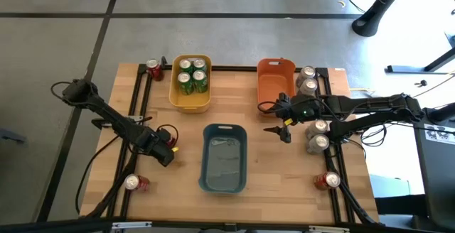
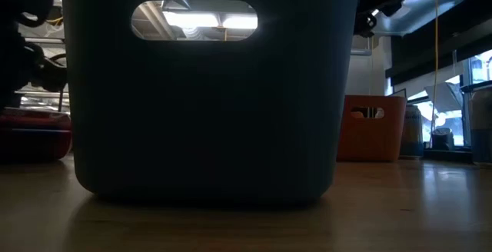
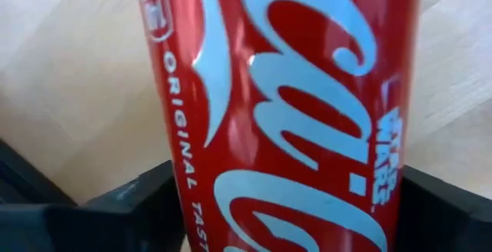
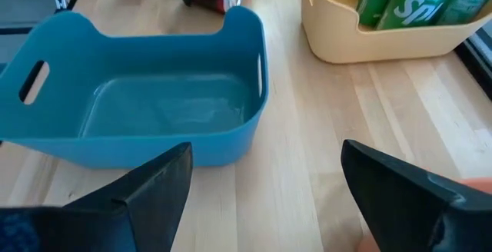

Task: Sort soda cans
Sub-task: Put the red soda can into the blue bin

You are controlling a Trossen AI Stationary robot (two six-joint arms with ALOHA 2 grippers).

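Note:
My left gripper (image 1: 168, 150) is closing on a red soda can (image 3: 284, 106), which fills the left wrist view; it is left of the blue bin (image 1: 224, 157). My right gripper (image 1: 283, 130) is open over bare wood between the blue bin and two silver-grey cans (image 1: 319, 135), touching nothing. Four green cans (image 1: 192, 75) stand in the yellow bin (image 1: 190, 101). The orange bin (image 1: 275, 89) holds no can. Red cans stand at the far left (image 1: 153, 68), near left (image 1: 135, 183) and near right (image 1: 327, 181). Two more silver-grey cans (image 1: 308, 79) stand by the orange bin. My left gripper has the red can's side wall (image 3: 184, 198) between its two fingers (image 3: 131, 210), one on each side of the body. The can runs lengthwise up the wrist picture. It rests on the table.
The blue bin (image 2: 204, 91) stands at the table's middle near side and blocks most of the low view, with the orange bin (image 2: 369, 125) behind it. Black rails (image 1: 135, 98) run along the left and right sides of the table. Open wood lies between the bins.

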